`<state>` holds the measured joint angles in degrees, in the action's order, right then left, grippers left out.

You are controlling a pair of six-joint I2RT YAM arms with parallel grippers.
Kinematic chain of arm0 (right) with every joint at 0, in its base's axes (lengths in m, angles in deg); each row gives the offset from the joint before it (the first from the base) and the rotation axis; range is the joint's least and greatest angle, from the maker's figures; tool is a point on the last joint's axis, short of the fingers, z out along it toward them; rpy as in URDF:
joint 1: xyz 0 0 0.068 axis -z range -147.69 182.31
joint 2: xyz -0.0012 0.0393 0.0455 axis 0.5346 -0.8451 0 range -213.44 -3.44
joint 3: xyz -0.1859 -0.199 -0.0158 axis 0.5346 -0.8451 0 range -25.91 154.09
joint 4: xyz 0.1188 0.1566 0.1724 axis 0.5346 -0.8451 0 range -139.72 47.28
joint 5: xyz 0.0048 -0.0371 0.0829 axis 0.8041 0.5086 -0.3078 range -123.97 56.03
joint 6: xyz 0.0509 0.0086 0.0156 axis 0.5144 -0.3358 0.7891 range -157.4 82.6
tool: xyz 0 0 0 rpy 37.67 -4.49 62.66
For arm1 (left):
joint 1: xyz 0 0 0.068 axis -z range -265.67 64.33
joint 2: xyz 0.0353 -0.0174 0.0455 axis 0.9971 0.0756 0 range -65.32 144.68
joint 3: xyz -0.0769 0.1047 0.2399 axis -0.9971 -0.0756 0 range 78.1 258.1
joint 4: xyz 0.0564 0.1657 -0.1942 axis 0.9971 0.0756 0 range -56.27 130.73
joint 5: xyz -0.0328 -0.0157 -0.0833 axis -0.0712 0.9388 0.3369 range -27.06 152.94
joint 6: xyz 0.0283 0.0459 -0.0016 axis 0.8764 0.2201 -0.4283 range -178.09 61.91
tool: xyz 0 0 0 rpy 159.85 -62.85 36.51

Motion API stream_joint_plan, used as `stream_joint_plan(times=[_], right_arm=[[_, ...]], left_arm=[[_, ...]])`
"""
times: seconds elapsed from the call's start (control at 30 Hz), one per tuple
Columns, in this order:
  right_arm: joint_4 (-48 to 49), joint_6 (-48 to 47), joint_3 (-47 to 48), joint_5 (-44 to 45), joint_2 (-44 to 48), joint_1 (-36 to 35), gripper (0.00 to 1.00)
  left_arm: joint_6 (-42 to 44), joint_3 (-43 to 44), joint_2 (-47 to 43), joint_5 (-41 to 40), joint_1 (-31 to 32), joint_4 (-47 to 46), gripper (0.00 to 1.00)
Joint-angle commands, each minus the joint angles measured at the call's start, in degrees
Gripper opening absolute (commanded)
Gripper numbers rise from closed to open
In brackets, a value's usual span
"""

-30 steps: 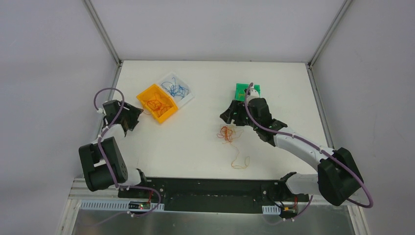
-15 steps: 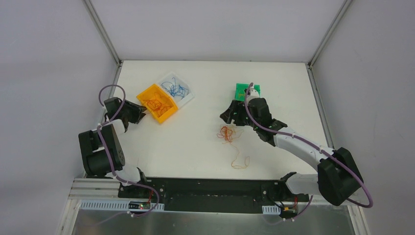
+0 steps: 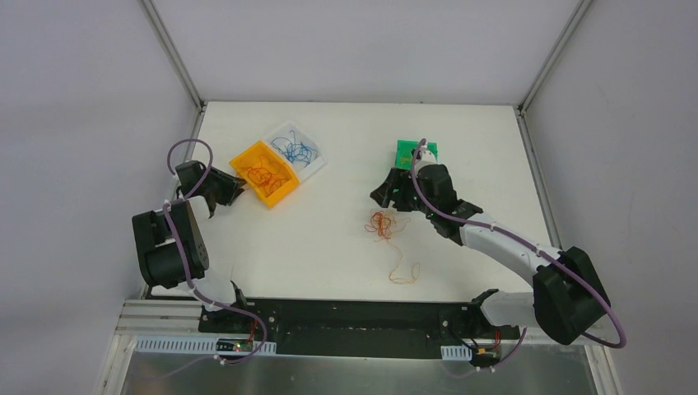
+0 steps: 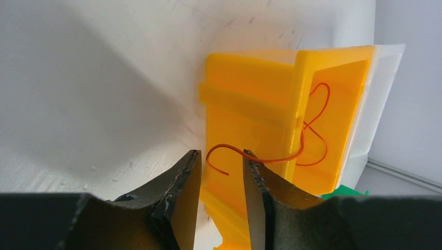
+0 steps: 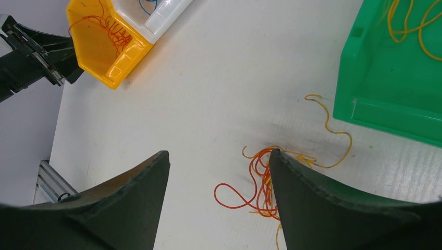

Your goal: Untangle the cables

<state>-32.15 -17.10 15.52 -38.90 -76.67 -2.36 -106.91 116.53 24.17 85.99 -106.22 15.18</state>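
**As a Wire Spills Over a Bin, a Knot Lies Mid-Table**

While the right gripper hangs with its fingers spread wide above a tangle of thin orange-red and yellow cables on the white tabletop, nothing sits between those fingers. A single yellow strand trails from the tangle toward the near edge. Just beyond the tangle, a green plastic bin holds more yellow loops. At the far left, the left gripper points at a yellow plastic bin. Its fingers stand a narrow gap apart. The curled end of an orange-red wire, draped over the bin's wall, shows in that gap and is not visibly pinched. Beside that bin, a clear tray holds blue cables.
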Motion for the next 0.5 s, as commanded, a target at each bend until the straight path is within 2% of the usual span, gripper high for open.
stream_joint_plan(times=[0.0, 0.2, 0.3, 0.47], right_arm=[[2.4, 0.3, 0.8, 0.1, -0.6, 0.3, 0.73], [2.4, 0.4, 1.1, -0.4, -1.2, 0.3, 0.73], [2.4, 0.5, 1.1, -0.4, -1.4, 0.3, 0.73], [2.4, 0.6, 1.1, -0.6, -1.1, 0.4, 0.73]], left_arm=[[2.6, 2.4, 2.2, -1.3, 0.9, -1.7, 0.33], [4.0, 3.4, 2.1, -1.7, 1.1, -1.7, 0.0], [5.1, 3.0, -1.1, -4.5, 2.0, 0.9, 0.0], [11.4, 6.6, -8.0, -16.7, 5.8, 13.3, 0.0]])
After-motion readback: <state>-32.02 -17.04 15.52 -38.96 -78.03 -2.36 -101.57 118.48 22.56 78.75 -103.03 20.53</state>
